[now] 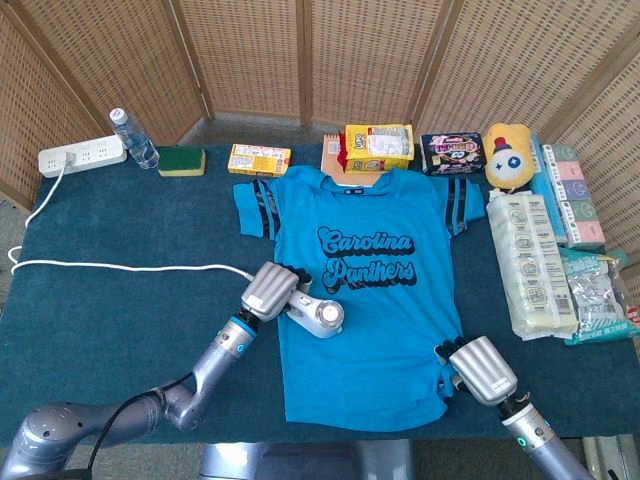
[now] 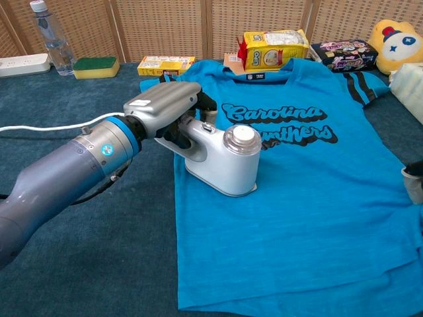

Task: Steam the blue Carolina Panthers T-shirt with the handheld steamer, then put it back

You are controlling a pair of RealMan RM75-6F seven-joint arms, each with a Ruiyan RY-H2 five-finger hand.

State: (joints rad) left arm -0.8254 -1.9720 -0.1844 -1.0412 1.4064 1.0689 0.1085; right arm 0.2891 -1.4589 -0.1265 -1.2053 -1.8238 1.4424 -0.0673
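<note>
The blue Carolina Panthers T-shirt (image 1: 365, 300) lies flat, face up, in the middle of the dark blue table (image 1: 100, 320). My left hand (image 1: 272, 290) grips the handle of the white handheld steamer (image 1: 322, 315), whose head rests on the shirt's left side, just below the left end of the lettering. The chest view shows the same steamer (image 2: 228, 165) and left hand (image 2: 165, 109) over the shirt (image 2: 297, 198). The steamer's white cord (image 1: 120, 268) trails left across the table. My right hand (image 1: 483, 370) sits at the shirt's lower right hem, with its fingers curled under and hidden.
The power strip (image 1: 82, 156), water bottle (image 1: 133, 138) and green sponge (image 1: 181, 160) stand at the back left. A yellow box (image 1: 259, 159), yellow bag (image 1: 378, 145), dark packet (image 1: 453, 150) and plush toy (image 1: 511, 153) line the back edge. Stacked packages (image 1: 530, 260) fill the right side.
</note>
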